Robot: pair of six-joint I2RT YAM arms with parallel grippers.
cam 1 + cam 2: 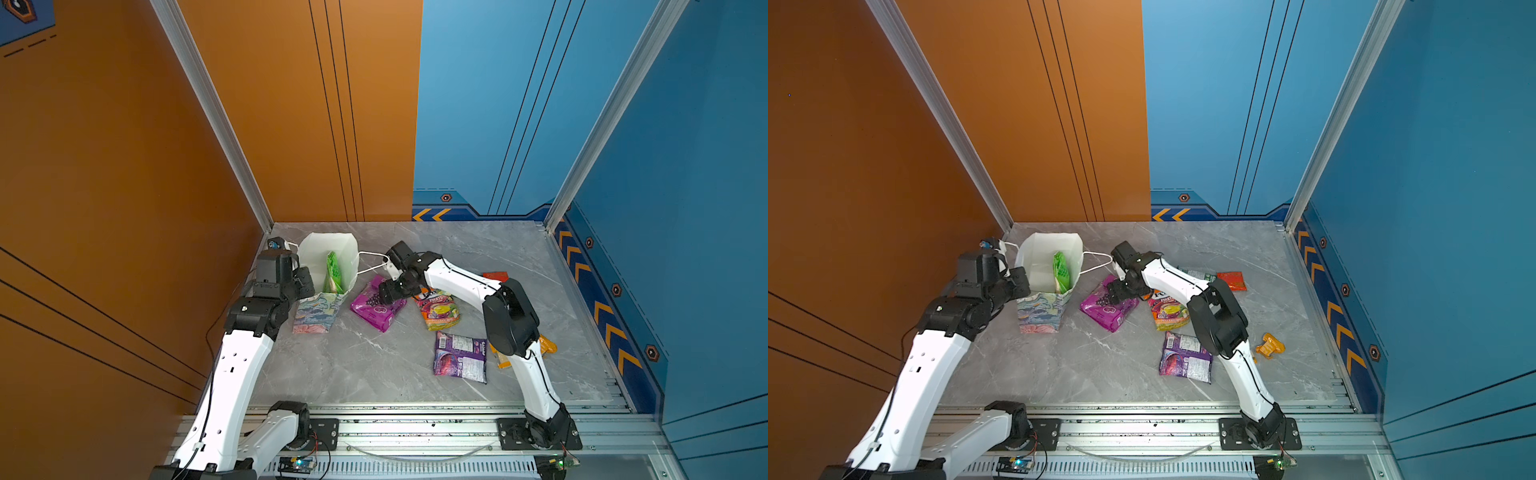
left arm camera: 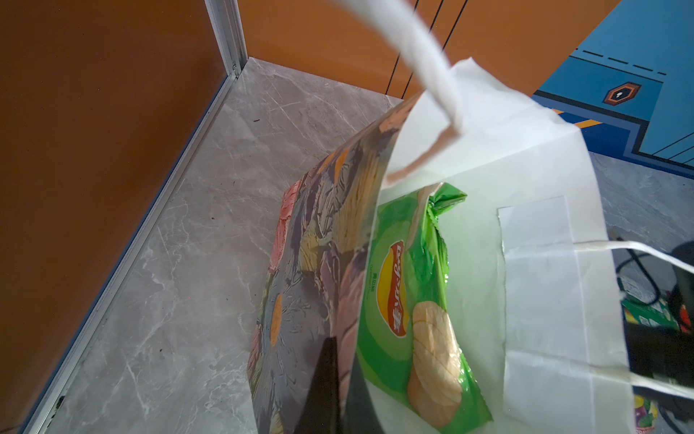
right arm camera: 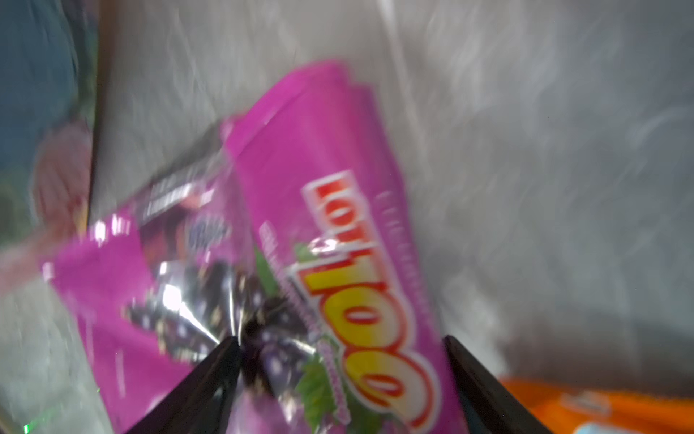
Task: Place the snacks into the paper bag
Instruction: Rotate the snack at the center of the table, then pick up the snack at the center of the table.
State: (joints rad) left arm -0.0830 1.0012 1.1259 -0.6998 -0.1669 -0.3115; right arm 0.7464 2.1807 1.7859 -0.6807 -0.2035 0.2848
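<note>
The paper bag (image 1: 316,313) stands upright at the back left, its white inside showing. My left gripper (image 2: 343,387) is shut on the bag's left wall, one finger outside and one inside. A green Lay's packet (image 1: 332,272) stands inside the bag (image 2: 544,300). The magenta grape packet (image 1: 376,311) lies flat to the right of the bag. My right gripper (image 3: 340,342) hovers open just over it, its fingers wide apart, one over the middle of the packet (image 3: 338,188) and one at its edge. In both top views the right gripper (image 1: 1115,291) covers the packet's right side.
A fruit-print packet (image 1: 440,311), a purple packet (image 1: 460,357), a small red packet (image 1: 1231,281), a green-white packet (image 1: 1198,274) and a yellow-orange packet (image 1: 1271,345) lie on the marble table (image 1: 365,365). A white cord handle (image 1: 372,262) hangs toward the right arm. Walls close in on three sides.
</note>
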